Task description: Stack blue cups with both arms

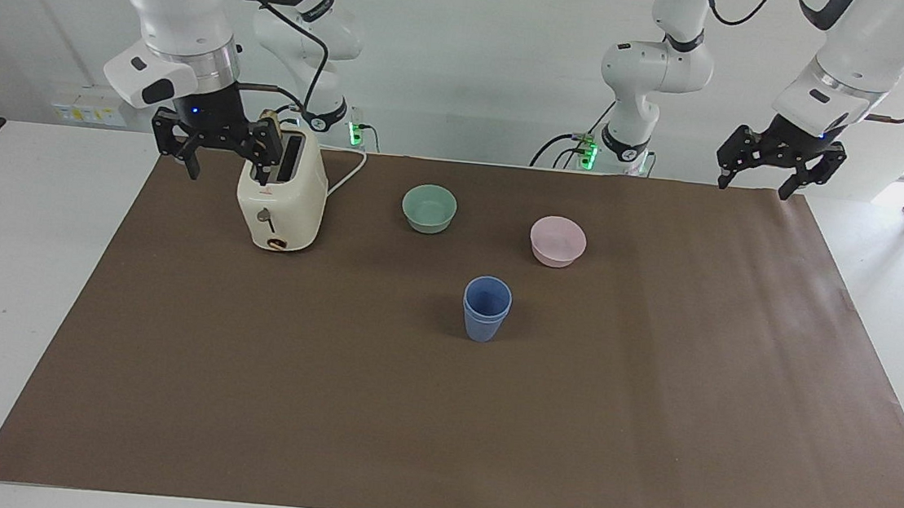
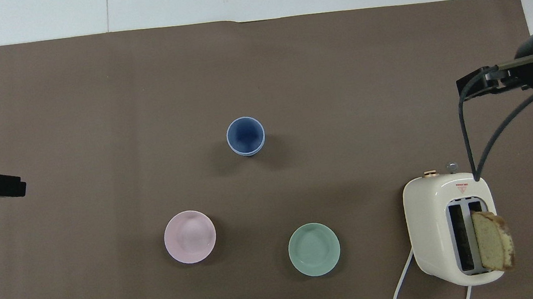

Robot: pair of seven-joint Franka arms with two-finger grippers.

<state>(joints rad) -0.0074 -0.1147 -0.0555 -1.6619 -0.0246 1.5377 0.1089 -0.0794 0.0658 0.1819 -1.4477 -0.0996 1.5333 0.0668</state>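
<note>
Facing view: the blue cups (image 1: 486,309) stand upright as one nested stack near the middle of the brown mat (image 1: 649,435), well apart from both grippers. A second rim line just below the top rim marks the outer cup; the inner cup's body is hidden inside it. They are matte periwinkle, handleless, tapering to the base. The pale green bowl (image 1: 429,208) and the pink bowl (image 1: 557,241) sit nearer to the robots than the stack. The right gripper (image 1: 224,160) hangs with fingers apart, holding nothing, over the mat's corner at the right arm's end, partly in front of the cream toaster (image 1: 281,200). The left gripper (image 1: 754,185) hangs open and empty over the mat's edge nearest the robots, at the left arm's end; its arm is cut off by the frame's top.

Overhead view: the stack (image 2: 245,136) shows as a dark blue mouth with a doubled rim. Only the tip of the left gripper (image 2: 14,188) enters at the frame's edge. The right gripper (image 2: 477,83) is seen side-on, so its fingers cannot be judged here. A bread slice (image 2: 493,246) leans out of one toaster (image 2: 431,231) slot.
</note>
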